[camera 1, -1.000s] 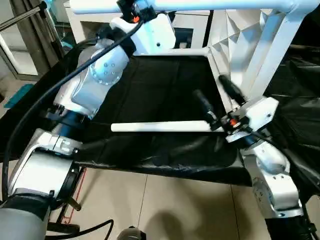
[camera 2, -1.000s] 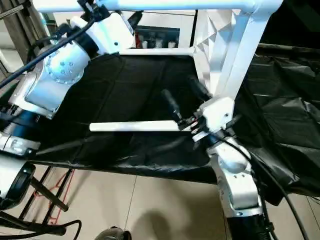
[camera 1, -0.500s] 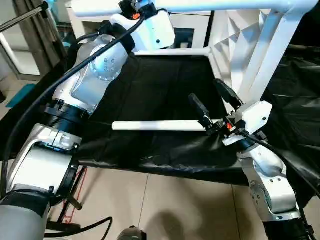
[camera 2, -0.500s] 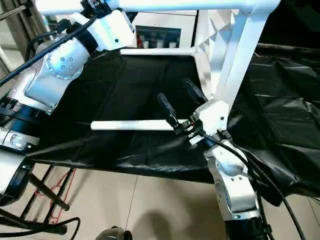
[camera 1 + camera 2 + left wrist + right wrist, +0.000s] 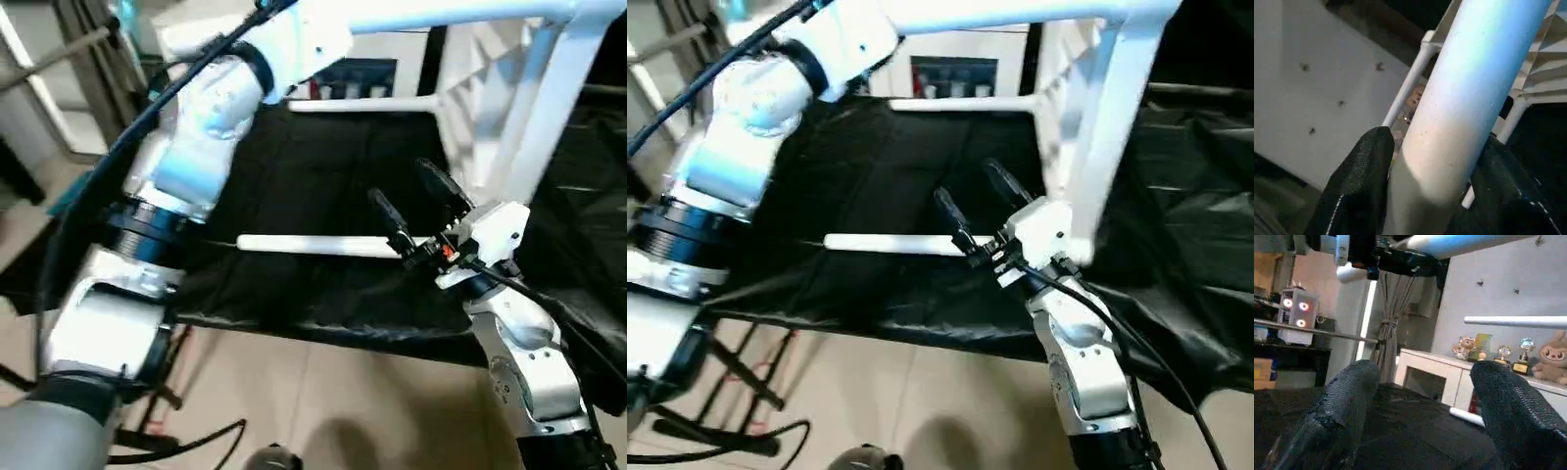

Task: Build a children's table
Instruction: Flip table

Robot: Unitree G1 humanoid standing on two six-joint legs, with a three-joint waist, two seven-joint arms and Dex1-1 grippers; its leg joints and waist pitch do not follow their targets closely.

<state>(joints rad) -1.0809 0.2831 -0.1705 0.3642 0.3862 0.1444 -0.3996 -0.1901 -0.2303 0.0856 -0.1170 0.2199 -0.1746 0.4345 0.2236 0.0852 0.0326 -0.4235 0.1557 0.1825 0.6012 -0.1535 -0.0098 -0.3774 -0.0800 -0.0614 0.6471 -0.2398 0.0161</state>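
the children's table (image 5: 509,88) stands tipped on the black-covered bench (image 5: 323,176), 1 fitted leg (image 5: 1464,98) raised and clenched in the left claw (image 5: 1425,161). the right claw (image 5: 416,211) hangs released beside the table, another fitted leg (image 5: 313,246) lying just next to it.

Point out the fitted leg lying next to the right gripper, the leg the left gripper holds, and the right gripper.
fitted leg (image 5: 313,245), left eye view, mid-length of the tube.
held leg (image 5: 1469,98), left wrist view, middle of the tube.
right gripper (image 5: 409,197), left eye view, between its open fingertips.
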